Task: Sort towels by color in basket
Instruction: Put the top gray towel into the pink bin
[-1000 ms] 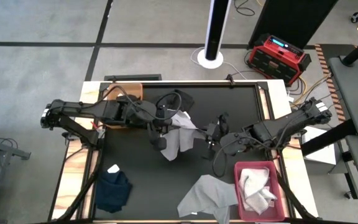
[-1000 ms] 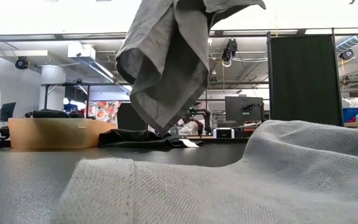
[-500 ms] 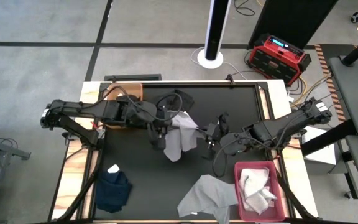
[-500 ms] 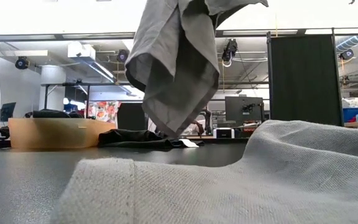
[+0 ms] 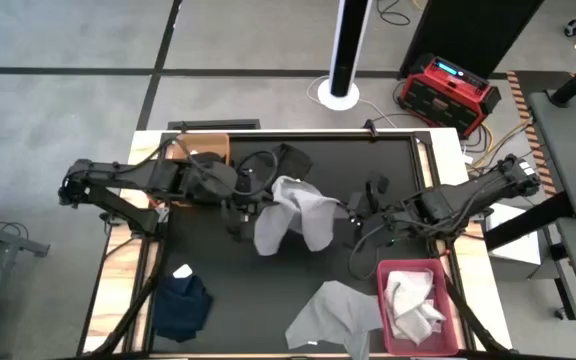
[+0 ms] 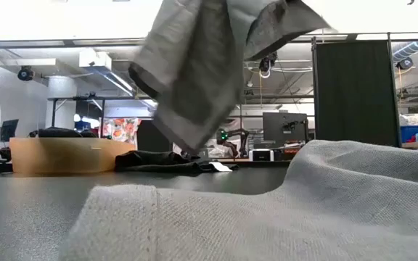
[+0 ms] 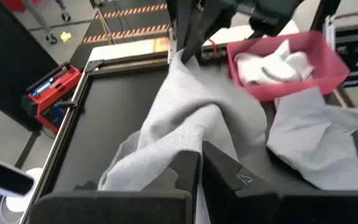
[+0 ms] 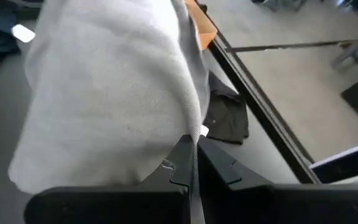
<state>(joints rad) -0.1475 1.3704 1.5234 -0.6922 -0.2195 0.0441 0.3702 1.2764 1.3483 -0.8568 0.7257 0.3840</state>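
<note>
A grey towel (image 5: 293,212) is stretched in the air between both grippers over the table's middle. In the low view the grey towel (image 6: 198,69) hangs clear of the tabletop. My left gripper (image 5: 242,216) is at its left end and is shut on it. My right gripper (image 5: 356,208) is at its right end, also shut on it. A second grey towel (image 5: 336,314) lies flat near the near edge. A navy towel (image 5: 182,304) lies crumpled at near left. A black towel (image 5: 290,160) lies at the far side. The pink basket (image 5: 384,300) holds white towels (image 5: 412,304). My left gripper (image 7: 201,171) pinches a bunched fold of the grey towel (image 7: 188,144) at its left end between its two fingers. The cloth runs away from the fingers toward the other arm, lifted clear of the table. My right gripper (image 8: 191,167) pinches the towel's edge (image 8: 190,127) at the right end between its fingers. The cloth billows out beyond the fingers, off the table.
A tan box (image 5: 204,150) sits at the table's far left corner. The flat grey towel (image 6: 281,210) fills the low view's foreground. A red case (image 5: 448,90) and a white pole base (image 5: 343,95) stand on the floor beyond the far edge.
The grippers have drawn apart, the left toward the table's left edge and the right toward its right. The grey towel hung as a narrow bundle and is now spread wider between them. Its lower corner swung and stays clear of the table.
</note>
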